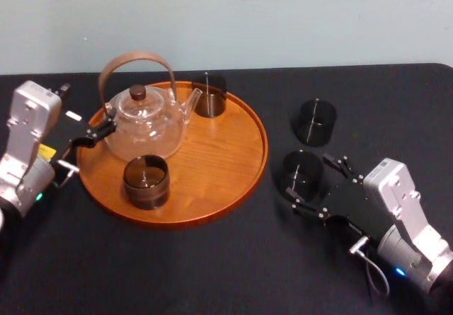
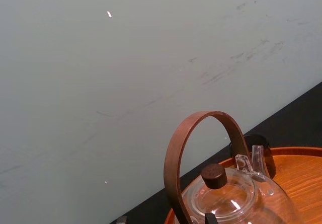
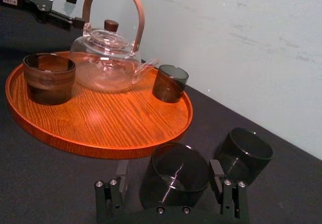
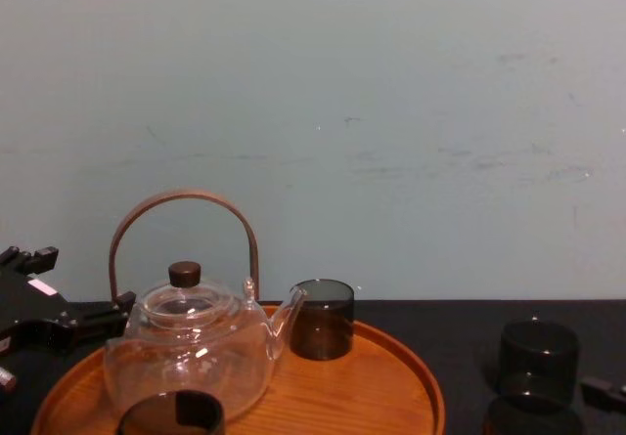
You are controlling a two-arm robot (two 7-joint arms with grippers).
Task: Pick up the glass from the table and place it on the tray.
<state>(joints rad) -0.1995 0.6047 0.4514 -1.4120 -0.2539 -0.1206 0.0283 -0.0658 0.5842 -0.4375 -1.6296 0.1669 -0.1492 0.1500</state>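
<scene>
The black surface (image 1: 212, 272) carries everything. On its left half sits the round tray (image 1: 212, 166), holding the teapot (image 1: 145, 120) and two dark glasses (image 1: 146, 181) with bare wood to spare, room enough, I judge, for one more. The glass (image 1: 303, 173) I want stands on the surface just right of the tray, nearer than a second one (image 1: 315, 120). My right tool (image 1: 309, 180) brackets it low, jaws apart on either side, ready to close. My left tool (image 1: 99, 132) idles by the tray's left rim.
</scene>
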